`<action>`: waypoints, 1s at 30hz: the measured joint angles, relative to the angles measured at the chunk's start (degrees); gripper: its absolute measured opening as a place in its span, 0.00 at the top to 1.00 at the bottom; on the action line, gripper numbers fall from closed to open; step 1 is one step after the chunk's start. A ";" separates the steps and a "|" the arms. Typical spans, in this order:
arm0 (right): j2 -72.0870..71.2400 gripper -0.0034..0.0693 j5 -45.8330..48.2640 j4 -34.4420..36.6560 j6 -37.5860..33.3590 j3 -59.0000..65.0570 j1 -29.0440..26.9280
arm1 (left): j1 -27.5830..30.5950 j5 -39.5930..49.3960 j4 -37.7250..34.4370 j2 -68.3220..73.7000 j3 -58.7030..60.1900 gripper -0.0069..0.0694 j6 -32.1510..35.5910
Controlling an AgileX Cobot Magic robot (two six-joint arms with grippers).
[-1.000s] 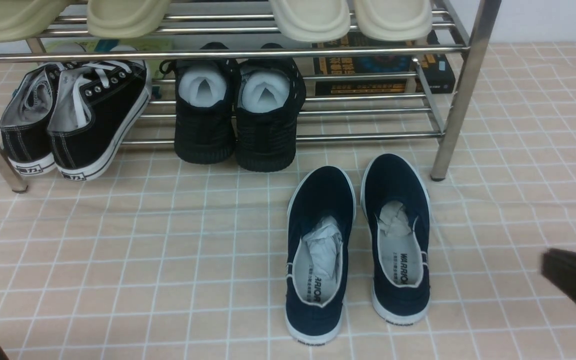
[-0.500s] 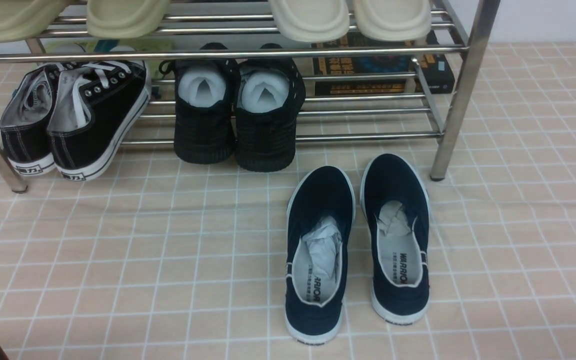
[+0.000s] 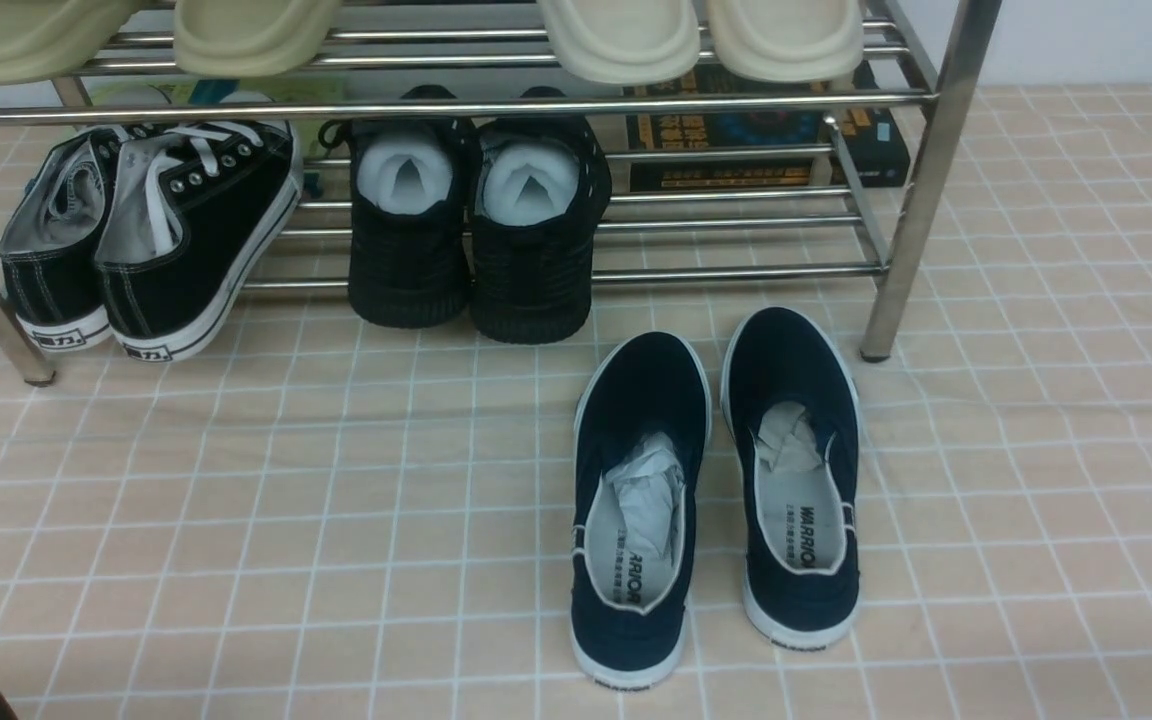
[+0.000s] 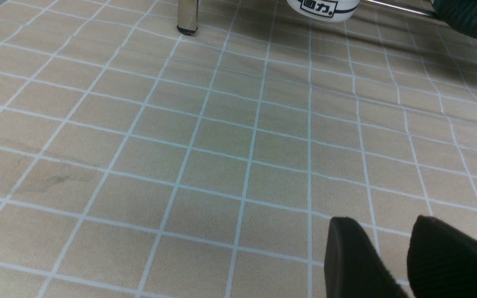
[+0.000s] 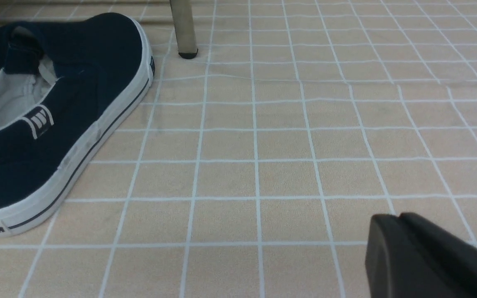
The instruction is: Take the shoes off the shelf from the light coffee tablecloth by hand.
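One tablecloth [image 3: 236,520], beige with a white grid and slightly wrinkled, fills the front view. Its widest bare stretch runs from 6 to 9 o'clock, and a narrower strip lies at 3 to 4 o'clock, right of the shelf leg. No cloth edge shows at the near side.

One chrome shelf [image 3: 921,180] spans 10 to 1 o'clock. Its front legs stand on the cloth at 9 and 3 o'clock.

Two navy shoes [image 3: 636,510] lie off the shelf on the cloth at about 5 o'clock. They sit side by side with toes toward 12, paper in each, and a thin gap between them. The right one's toe is just beside the right front leg.

Two black lace-up sneakers [image 3: 146,240] lean at 10 o'clock on the lower tier. Two all-black shoes [image 3: 471,230] stand at 12. Four pale slippers [image 3: 621,40] rest on the top tier.

In the left wrist view, the left pincer [image 4: 383,225] stands slightly parted, with cloth showing between its fingers. It grips nothing. In the right wrist view, the right pincer [image 5: 391,219] has its fingers pressed together, empty, well clear of the nearest navy shoe.
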 joint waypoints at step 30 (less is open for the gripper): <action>0.00 0.85 0.04 0.24 0.00 0.00 0.00 | 0.00 0.00 0.00 0.00 0.00 0.59 0.00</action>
